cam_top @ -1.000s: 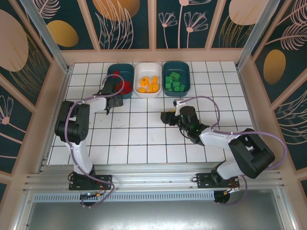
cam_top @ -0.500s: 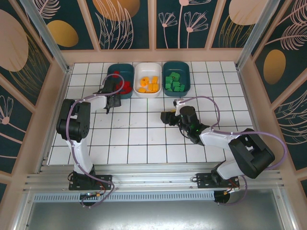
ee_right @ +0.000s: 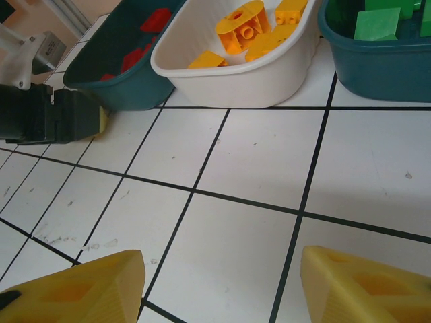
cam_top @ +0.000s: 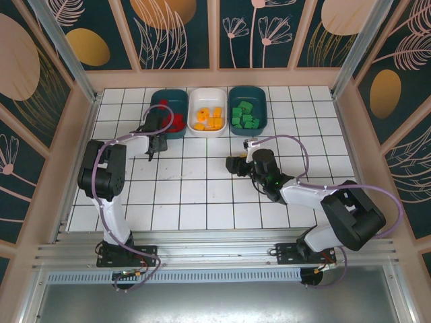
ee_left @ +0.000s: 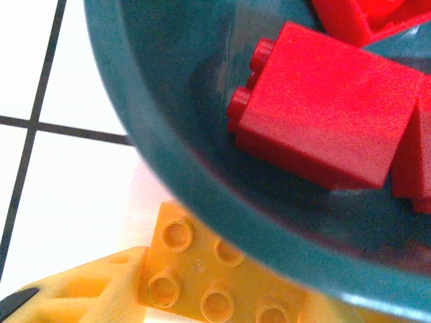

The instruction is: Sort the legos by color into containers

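Now the teal tray (ee_left: 168, 168) of red legos (ee_left: 323, 128) is sitting just ahead of the left gripper (cam_top: 156, 130), which is edging closer. One finger (ee_left: 87, 282) is touching a stray yellow-orange lego (ee_left: 215, 282), probably bound for the white tray (cam_top: 192, 111); I cannot tell if it is pinched. The right gripper (ee_right: 221, 259) is hanging spread, empty.

The teal tray (ee_left: 168, 182) hides part of a yellow brick (ee_left: 202, 276), cropped below.

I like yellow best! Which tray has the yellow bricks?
The white tray, in the middle. The left teal tray holds red bricks, the right teal tray green bricks.
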